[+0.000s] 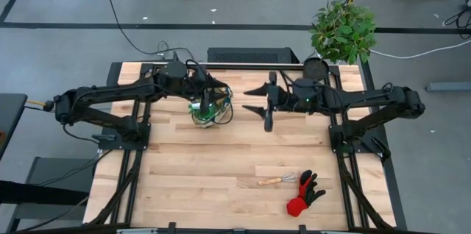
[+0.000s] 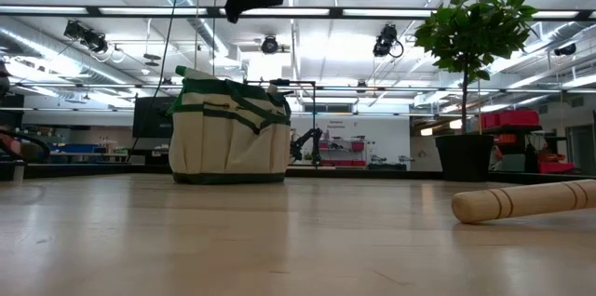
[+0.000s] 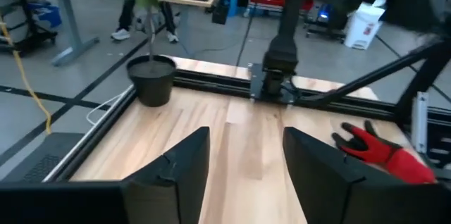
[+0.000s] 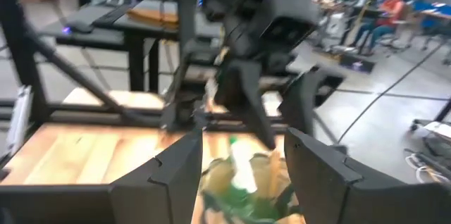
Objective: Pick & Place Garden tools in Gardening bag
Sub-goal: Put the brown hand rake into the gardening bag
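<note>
Presently catalogued: one small round tan fabric gardening bag (image 1: 208, 112) with dark green trim and loop handles, standing upright on the pale wooden slatted table (image 1: 221, 168), at about eleven o'clock from the table's centre and near the far rail. Contents, as far as they show: a green spray bottle (image 4: 243, 164) with a pale neck standing up among green-handled items, which cannot be told apart; in the low view a pale green tip pokes above the bag's rim (image 2: 229, 80). Directly above the bag hangs the left gripper (image 1: 215, 101), fingers (image 3: 184, 168) spread apart and holding nothing. The right gripper (image 1: 257, 100) hovers just beside the bag at three o'clock from it, its fingers (image 4: 176, 171) likewise parted and empty, pointing toward the bag. Items outside the bag: one wooden-handled metal hand tool (image 1: 277, 181), lying flat at about five o'clock from the table's centre, its rounded handle end large in the low view (image 2: 521, 201); one red-and-black glove (image 1: 305, 194), lying flat just beside that tool, at five o'clock from it, toward the near edge. Both lie well apart from the bag. Second container: one dark round plant pot (image 1: 316, 65) at the table's far right corner, about one o'clock, holding a leafy green plant (image 1: 343, 31) whose crown spreads past the table's far edge.
</note>
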### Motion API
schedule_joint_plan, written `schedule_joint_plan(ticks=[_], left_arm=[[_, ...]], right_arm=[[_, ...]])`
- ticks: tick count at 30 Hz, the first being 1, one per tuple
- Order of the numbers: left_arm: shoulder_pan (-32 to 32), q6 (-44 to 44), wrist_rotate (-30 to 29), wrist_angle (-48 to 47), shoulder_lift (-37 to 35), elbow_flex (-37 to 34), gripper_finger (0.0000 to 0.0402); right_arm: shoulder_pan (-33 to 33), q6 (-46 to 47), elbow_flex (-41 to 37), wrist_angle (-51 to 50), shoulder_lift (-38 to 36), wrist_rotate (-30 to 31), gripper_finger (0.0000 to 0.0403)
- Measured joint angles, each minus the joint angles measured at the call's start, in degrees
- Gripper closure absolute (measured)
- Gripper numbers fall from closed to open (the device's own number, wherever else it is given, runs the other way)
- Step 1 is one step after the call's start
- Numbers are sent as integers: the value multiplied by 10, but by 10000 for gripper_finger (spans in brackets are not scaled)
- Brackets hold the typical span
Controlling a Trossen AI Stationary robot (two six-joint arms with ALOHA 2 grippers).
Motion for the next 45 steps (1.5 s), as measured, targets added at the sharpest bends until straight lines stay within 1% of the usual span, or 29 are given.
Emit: schedule_joint_plan(ticks=[4,9,12,18,24,28,33,37,39,41,45], left_arm=[[-13,3,0,-16,0,32,224],[-22,7,-1,-23,1,49,225],[-22,6,-1,-21,0,54,225],[-24,-21,-1,-25,-3,54,225],[-32,-24,0,-52,-26,54,225],[-40,-25,-15,-92,-44,53,225],[-56,-29,-39,-95,-69,28,225],[-68,-32,-53,-99,-88,7,225],[-75,-34,-59,-98,-89,2,225],[-79,-33,-61,-104,-92,1,225],[-83,-33,-62,-104,-93,1,225]], right_arm=[[25,2,0,-34,0,0,202],[46,28,0,-70,0,0,202],[54,28,0,-92,0,0,202],[66,45,0,-124,0,-1,202],[85,62,0,-178,2,-30,202],[94,74,0,-199,2,-30,202],[107,77,0,-231,3,-29,202],[121,77,0,-267,11,-31,202],[127,77,0,-282,20,-43,202],[133,81,0,-298,31,-58,202],[144,88,0,-313,53,-66,202]])
